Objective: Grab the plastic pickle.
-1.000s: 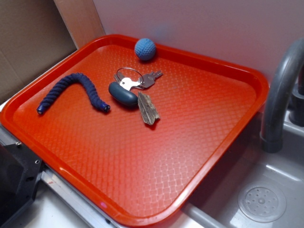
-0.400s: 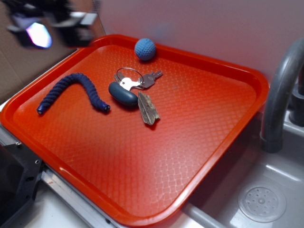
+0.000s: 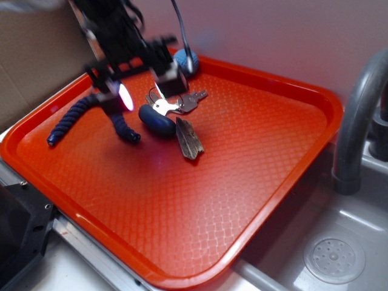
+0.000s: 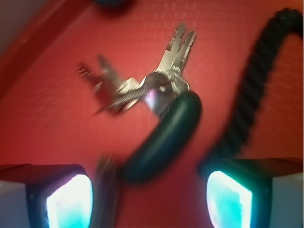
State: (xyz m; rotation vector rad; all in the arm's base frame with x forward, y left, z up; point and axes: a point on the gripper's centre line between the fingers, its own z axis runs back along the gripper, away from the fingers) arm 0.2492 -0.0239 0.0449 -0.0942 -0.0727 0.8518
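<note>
Dark-green plastic pickle [image 3: 157, 120] mid-tray toward the far-left corner; our gripper [image 3: 142, 86] has just swung in from the far-left corner and hangs right over it.
Fingers spread, nothing held; in the wrist view the pickle [image 4: 166, 135] sits between them, so we're roughly lined up. Crowded: keys [image 3: 173, 103] touching its far side, wood sliver [image 3: 189, 138] at its right end, blue rope [image 3: 91, 116] just left, blue ball [image 3: 185, 60] by the far rim of the red tray [image 3: 254, 200].
</note>
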